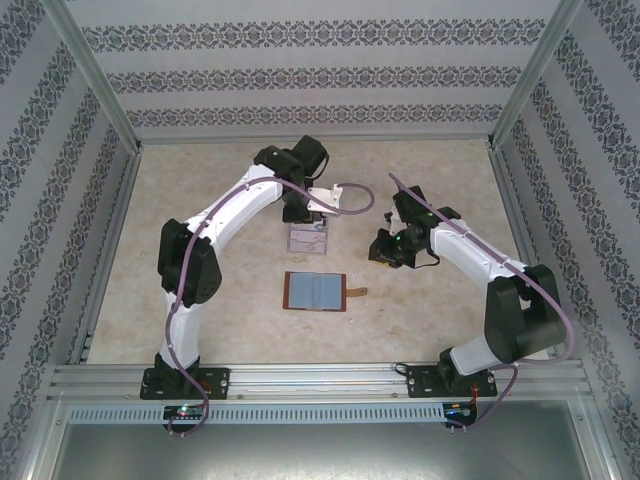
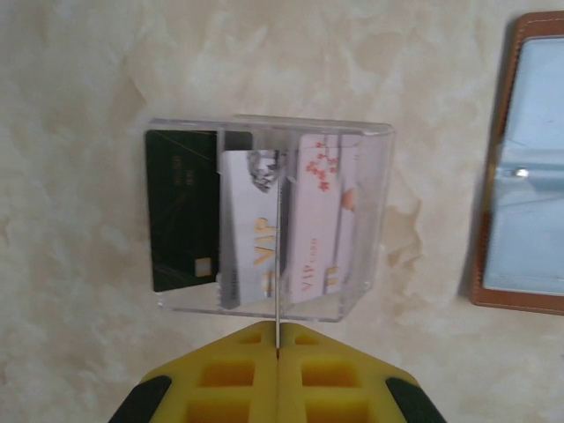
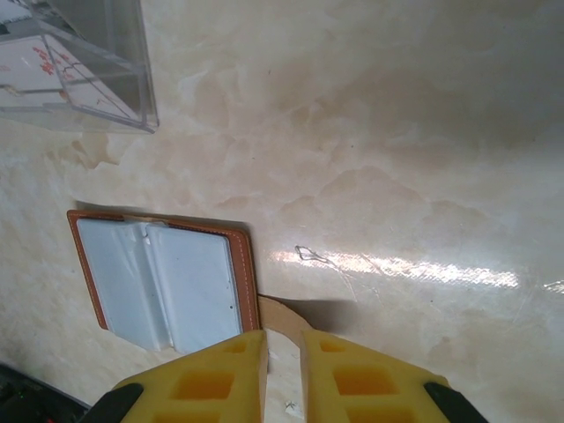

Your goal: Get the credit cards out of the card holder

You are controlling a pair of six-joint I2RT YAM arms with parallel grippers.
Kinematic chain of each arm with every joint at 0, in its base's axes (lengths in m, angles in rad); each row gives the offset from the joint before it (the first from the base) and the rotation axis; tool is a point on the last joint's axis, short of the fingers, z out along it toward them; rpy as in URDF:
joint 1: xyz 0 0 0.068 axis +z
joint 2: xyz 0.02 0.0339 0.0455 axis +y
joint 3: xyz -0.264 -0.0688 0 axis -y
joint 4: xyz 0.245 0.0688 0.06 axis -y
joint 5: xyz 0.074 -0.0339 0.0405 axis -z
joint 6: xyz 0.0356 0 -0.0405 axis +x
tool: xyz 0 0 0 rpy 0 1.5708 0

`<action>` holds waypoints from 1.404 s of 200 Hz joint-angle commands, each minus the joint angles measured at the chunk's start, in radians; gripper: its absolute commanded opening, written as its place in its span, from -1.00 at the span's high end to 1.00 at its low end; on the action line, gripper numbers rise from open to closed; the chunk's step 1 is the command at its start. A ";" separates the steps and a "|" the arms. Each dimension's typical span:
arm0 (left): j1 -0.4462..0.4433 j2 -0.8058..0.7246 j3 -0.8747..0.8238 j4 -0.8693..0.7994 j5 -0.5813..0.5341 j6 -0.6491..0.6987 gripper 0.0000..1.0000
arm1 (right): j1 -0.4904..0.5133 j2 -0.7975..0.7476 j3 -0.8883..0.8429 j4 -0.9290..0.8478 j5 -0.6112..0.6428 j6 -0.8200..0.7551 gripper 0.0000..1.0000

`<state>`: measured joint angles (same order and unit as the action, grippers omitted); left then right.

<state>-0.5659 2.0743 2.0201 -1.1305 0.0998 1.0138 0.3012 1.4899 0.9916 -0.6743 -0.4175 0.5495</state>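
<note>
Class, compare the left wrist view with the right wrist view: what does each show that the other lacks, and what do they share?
Left wrist: the left gripper shut on a credit card seen edge-on, over a dark green card and VIP cards in the clear rack. Right wrist: the right gripper, fingers slightly apart, and the snap tab of the card holder. Both: the clear rack, the open card holder, the marbled table.
</note>
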 commanded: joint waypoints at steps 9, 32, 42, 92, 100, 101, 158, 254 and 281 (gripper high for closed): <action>0.018 0.076 0.097 -0.071 -0.008 0.079 1.00 | -0.017 -0.022 -0.012 -0.015 0.014 -0.008 0.64; 0.030 0.113 0.137 -0.045 -0.013 0.091 1.00 | -0.023 -0.021 -0.013 -0.015 0.015 -0.009 0.64; 0.033 0.124 0.147 -0.032 -0.017 0.098 1.00 | -0.027 -0.019 -0.016 -0.015 0.014 -0.011 0.64; 0.039 0.188 0.204 -0.023 -0.004 0.118 1.00 | -0.041 -0.007 -0.027 -0.009 0.006 -0.014 0.63; 0.041 0.197 0.210 -0.022 -0.004 0.118 1.00 | -0.042 -0.005 -0.027 -0.007 0.006 -0.014 0.63; 0.040 0.197 0.211 -0.022 -0.005 0.119 1.00 | -0.042 -0.004 -0.027 -0.007 0.006 -0.014 0.63; 0.042 0.248 0.230 -0.031 -0.009 0.115 1.00 | -0.044 0.007 -0.030 -0.004 0.002 -0.020 0.63; 0.045 0.252 0.236 0.108 -0.130 0.078 0.43 | -0.047 0.022 -0.015 -0.005 -0.006 -0.028 0.63; 0.052 0.245 0.234 0.124 -0.140 0.049 0.38 | -0.050 0.024 -0.011 -0.005 -0.004 -0.031 0.63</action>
<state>-0.5343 2.3161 2.2196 -1.0439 -0.0105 1.0912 0.2634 1.5043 0.9733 -0.6735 -0.4156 0.5419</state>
